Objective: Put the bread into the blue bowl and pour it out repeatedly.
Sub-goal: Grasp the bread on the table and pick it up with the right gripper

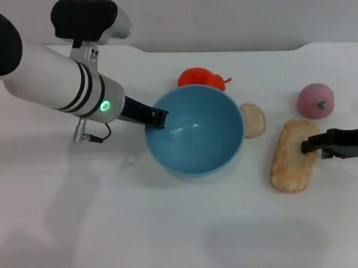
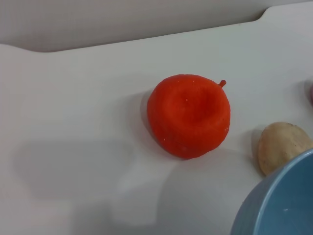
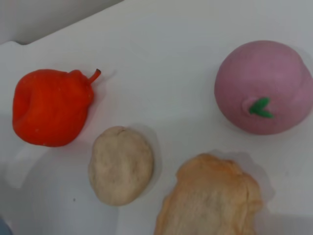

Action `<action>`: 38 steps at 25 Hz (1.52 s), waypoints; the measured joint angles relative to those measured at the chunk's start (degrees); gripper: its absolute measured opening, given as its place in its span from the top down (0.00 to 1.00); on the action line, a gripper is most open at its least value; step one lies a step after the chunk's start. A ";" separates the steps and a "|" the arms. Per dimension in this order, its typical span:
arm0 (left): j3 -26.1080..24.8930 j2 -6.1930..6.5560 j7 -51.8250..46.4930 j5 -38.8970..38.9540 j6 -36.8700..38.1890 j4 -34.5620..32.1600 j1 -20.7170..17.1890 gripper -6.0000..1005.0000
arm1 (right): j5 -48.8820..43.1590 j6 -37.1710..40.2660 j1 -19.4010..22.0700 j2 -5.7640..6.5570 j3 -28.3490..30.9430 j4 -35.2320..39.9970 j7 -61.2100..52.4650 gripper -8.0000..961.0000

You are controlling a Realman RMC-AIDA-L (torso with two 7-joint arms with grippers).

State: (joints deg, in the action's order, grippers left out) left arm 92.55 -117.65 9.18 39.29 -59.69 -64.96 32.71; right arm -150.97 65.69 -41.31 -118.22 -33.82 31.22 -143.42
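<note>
The blue bowl (image 1: pixel 197 133) is tipped so its empty inside faces me, and my left gripper (image 1: pixel 159 118) is shut on its left rim. A slice of that rim shows in the left wrist view (image 2: pixel 279 205). The bread (image 1: pixel 294 155), a long tan loaf, lies flat on the table to the right of the bowl, outside it. My right gripper (image 1: pixel 312 145) reaches in from the right edge and sits at the loaf's right side, over its upper half. The right wrist view shows one end of the bread (image 3: pixel 210 196).
A red-orange hollow fruit toy (image 1: pixel 197 78) sits just behind the bowl. A small beige bun (image 1: pixel 253 119) lies between the bowl and the bread. A pink peach toy (image 1: pixel 315 100) stands behind the bread. The white table's back edge runs behind them.
</note>
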 joint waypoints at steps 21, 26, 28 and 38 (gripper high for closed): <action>-0.17 0.01 0.06 0.00 0.37 0.01 0.38 1.00 | 2.69 -6.17 -0.44 -0.16 -1.38 -2.30 0.39 0.47; -0.53 -0.01 0.06 0.00 0.42 0.01 0.41 1.00 | 2.72 -7.57 -0.56 -0.22 -1.37 -2.40 0.41 0.51; -0.73 -0.03 0.06 0.00 0.45 0.01 0.42 1.00 | 2.80 -8.00 -0.56 -0.27 -1.35 -2.40 0.41 0.52; -0.80 -0.03 0.05 0.00 0.39 0.00 0.43 1.00 | 4.19 -8.31 -0.26 -0.46 -1.33 -3.04 4.79 0.75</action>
State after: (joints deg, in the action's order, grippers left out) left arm 91.75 -117.68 9.23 39.28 -59.29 -64.95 33.14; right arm -146.78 57.37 -41.57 -118.67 -35.15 28.19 -138.62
